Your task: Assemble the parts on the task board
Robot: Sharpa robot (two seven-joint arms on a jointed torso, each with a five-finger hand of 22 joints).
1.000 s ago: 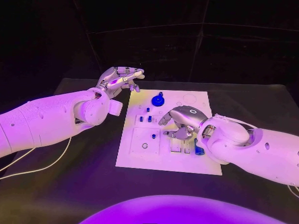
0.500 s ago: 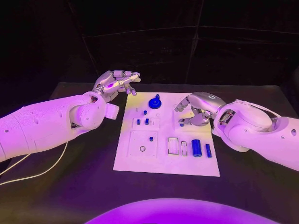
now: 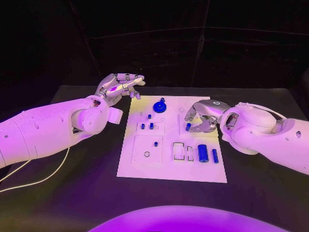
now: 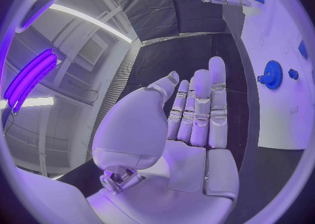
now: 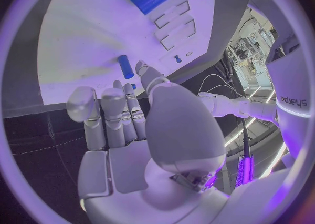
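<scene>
Lying mid-table (image 3: 266, 193): task board (image 3: 172, 169), gear (image 3: 160, 104) at far end, cylinder (image 3: 203, 152) near right edge, left hand (image 3: 119, 85) beyond far-left corner.

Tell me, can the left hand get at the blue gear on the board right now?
Probably yes: the left hand is empty beside the task board's far corner, and nothing stands between it and the blue gear.

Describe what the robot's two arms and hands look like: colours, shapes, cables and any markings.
Both arms are thick, rounded white shells with small round holes; the left arm trails thin pale cables over the table. Each ends in a silver, segmented, many-fingered hand: left hand, right hand. The word "sharpa" is printed on a white arm casing in the right wrist view.
</scene>
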